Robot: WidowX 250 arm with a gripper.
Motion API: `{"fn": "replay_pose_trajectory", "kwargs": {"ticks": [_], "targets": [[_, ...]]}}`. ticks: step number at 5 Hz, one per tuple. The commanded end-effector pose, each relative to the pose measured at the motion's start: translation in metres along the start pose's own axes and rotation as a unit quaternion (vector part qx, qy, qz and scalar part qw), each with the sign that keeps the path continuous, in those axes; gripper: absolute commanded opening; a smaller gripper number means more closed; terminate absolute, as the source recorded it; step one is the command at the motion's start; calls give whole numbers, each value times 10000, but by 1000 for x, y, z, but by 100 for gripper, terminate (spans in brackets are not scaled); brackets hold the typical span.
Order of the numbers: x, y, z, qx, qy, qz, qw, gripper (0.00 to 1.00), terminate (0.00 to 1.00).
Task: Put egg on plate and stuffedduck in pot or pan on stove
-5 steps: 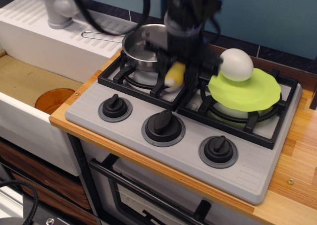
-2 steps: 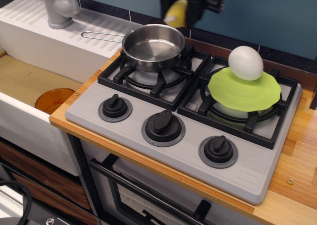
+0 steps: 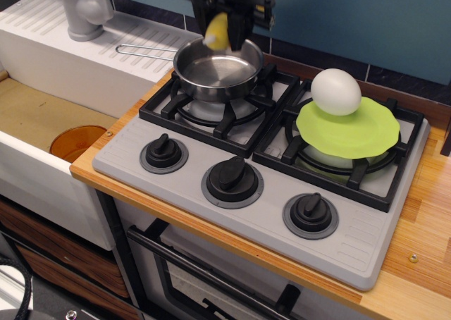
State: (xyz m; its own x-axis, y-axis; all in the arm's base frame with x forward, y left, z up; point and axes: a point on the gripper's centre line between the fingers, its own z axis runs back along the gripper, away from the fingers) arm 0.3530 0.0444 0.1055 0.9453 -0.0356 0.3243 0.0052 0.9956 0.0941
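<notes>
The white egg (image 3: 336,91) rests on the far left part of the lime-green plate (image 3: 352,131), which lies on the right burner of the grey stove (image 3: 268,214). The steel pot (image 3: 215,70) stands on the left back burner, its wire handle (image 3: 141,50) pointing left. My gripper (image 3: 220,25) hangs over the pot's far rim, shut on the yellow stuffedduck (image 3: 218,32), which hangs just above the pot. The duck's beak and eye are hidden.
A white sink drainboard with a grey faucet (image 3: 83,10) lies to the left. An orange bowl (image 3: 76,141) sits in the sink basin below. Three black knobs (image 3: 232,178) line the stove front. A wooden counter (image 3: 423,228) runs on the right.
My gripper lifted the duck from the grate between the burners, rose high, then moved left and down over the pot. The egg has shifted slightly on the plate.
</notes>
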Motion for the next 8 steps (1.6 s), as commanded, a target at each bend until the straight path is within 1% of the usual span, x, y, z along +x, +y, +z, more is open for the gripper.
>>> {"fn": "replay_pose_trajectory", "kwargs": {"ticks": [1,2,3,4,5,7,8], "targets": [[-4,-1,-23,-115,-490,125,9987,0,0],[-3,-2,-29,-183,-538,86,9983,100,0],[2,-4,-23,-191,-493,67,9986,100,0],[8,-8,-11,-179,-394,83,9990,100,0],[16,-20,5,-171,-281,108,9994,100,0],[18,-53,31,-115,-157,130,9997,100,0],[16,-70,47,-292,1,195,9994,100,0]]}}
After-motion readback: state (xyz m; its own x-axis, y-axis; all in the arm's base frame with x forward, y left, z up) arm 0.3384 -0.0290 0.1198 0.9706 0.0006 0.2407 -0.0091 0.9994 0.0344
